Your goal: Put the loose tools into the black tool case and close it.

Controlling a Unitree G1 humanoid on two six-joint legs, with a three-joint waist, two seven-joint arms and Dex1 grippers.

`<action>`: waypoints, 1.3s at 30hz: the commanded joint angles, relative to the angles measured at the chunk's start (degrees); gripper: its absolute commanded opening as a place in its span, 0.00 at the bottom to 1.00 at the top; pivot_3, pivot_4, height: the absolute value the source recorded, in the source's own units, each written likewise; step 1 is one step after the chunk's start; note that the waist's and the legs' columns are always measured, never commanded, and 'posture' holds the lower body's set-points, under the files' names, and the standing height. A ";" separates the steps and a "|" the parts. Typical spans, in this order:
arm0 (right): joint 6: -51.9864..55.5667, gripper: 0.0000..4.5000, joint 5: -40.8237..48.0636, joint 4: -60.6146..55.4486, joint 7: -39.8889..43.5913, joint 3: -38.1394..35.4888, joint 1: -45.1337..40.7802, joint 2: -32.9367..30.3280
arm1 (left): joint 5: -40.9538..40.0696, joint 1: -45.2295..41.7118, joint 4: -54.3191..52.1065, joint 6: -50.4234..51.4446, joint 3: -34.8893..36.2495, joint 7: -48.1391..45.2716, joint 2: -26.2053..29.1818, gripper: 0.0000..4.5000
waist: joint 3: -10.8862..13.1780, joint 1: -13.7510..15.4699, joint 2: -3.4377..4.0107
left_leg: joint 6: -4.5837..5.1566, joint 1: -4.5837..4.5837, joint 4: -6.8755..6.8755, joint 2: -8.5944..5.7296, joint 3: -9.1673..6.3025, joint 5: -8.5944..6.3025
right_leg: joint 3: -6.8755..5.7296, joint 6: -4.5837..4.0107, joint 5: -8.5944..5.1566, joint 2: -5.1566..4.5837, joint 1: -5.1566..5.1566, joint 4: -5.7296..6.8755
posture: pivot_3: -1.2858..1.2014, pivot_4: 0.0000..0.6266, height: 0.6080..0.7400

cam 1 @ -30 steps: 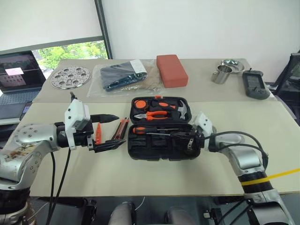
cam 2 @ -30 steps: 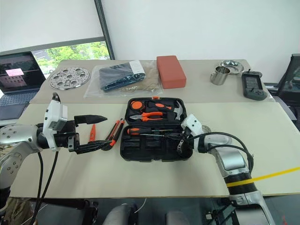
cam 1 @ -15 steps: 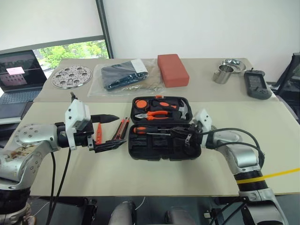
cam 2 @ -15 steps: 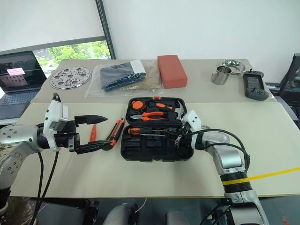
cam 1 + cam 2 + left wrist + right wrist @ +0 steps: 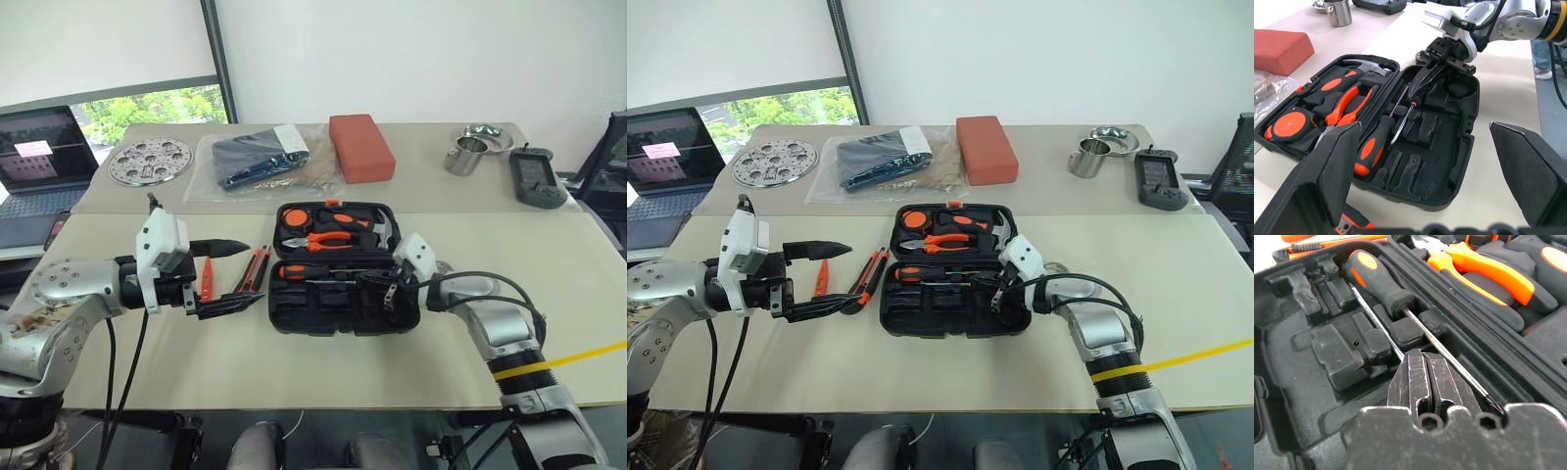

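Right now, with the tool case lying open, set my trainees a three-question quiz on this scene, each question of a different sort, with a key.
1. True or false: the left gripper stands open, holding nothing.
2. Which tools lie on the table beside the black tool case? A) utility knife and tester screwdriver B) hammer and pliers C) two tape rolls
3. Fill in: the right gripper is ____ over the case's front half, by the shaft of a black-and-orange screwdriver.

Key: 1 true; 2 A; 3 shut.

Beige table — white wall, leafy window
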 commanded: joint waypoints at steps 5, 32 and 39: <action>3.69 0.01 -4.44 2.54 -1.94 3.98 1.23 -0.89 | -0.22 0.09 -1.74 -0.73 1.12 0.64 0.55 1.00 | -0.07 0.00 -0.08 | 0.00 0.15 -0.01 0.01 -0.01 -0.01 | 0.00 0.00 0.00 -0.01 -0.01 -0.02 | 0.52 0.24 1.00; 4.84 0.99 13.44 -28.03 7.26 -5.22 3.26 -9.99 | 23.37 6.45 1.68 12.37 -1.36 54.91 -28.10 1.00 | 0.08 0.34 0.03 | 0.02 -0.28 0.01 -0.05 -0.16 -0.01 | -0.02 0.07 0.05 -0.07 -0.10 -0.10 | 0.52 0.24 1.00; 5.66 0.99 15.13 -28.62 6.55 -6.82 2.23 -10.47 | 24.63 4.56 5.59 17.09 -2.47 58.19 -32.43 1.00 | 0.08 0.30 0.02 | 0.00 -0.29 0.04 -0.07 -0.15 0.00 | -0.04 0.07 0.05 -0.05 -0.09 -0.11 | 0.52 0.24 1.00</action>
